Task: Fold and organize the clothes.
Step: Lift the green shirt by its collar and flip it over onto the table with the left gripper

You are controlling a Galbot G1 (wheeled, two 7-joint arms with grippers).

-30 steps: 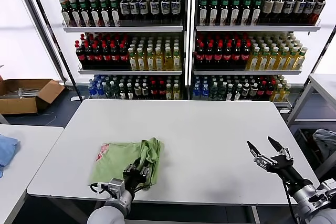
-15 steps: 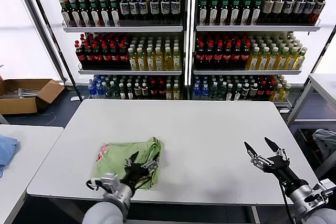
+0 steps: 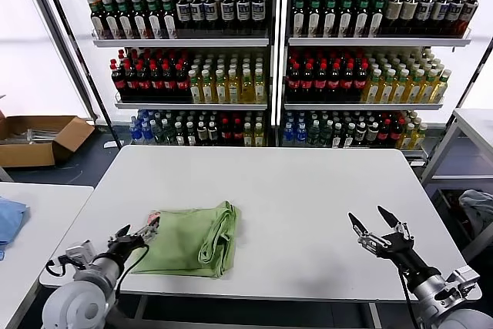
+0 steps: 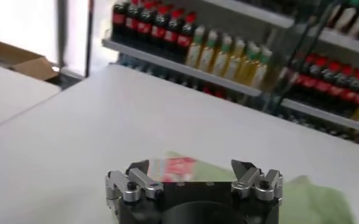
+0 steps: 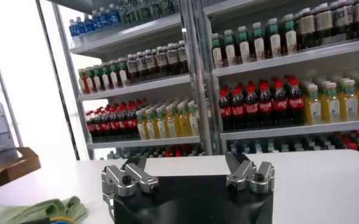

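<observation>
The light green polo shirt [image 3: 192,238] lies folded into a rough rectangle near the front left of the white table [image 3: 308,190]. Its red-and-white graphic shows at its left edge. My left gripper [image 3: 137,231] is open and empty, just left of the shirt's left edge near the table's front. In the left wrist view the gripper [image 4: 190,165] faces the graphic and the green fabric [image 4: 313,198]. My right gripper [image 3: 368,220] is open and empty above the table's front right; in its own view it [image 5: 185,161] looks across the table, with the shirt [image 5: 36,210] far off.
Shelves of bottles [image 3: 269,59] stand behind the table. A second white table [image 3: 31,229] with a blue cloth [image 3: 9,219] is at the left. A cardboard box [image 3: 38,138] sits on the floor at the far left. Another table edge [image 3: 474,125] is at the right.
My left gripper let go of the shirt's front right part, opened, and moved left to the shirt's left edge. My right gripper drifted slightly left and lower.
</observation>
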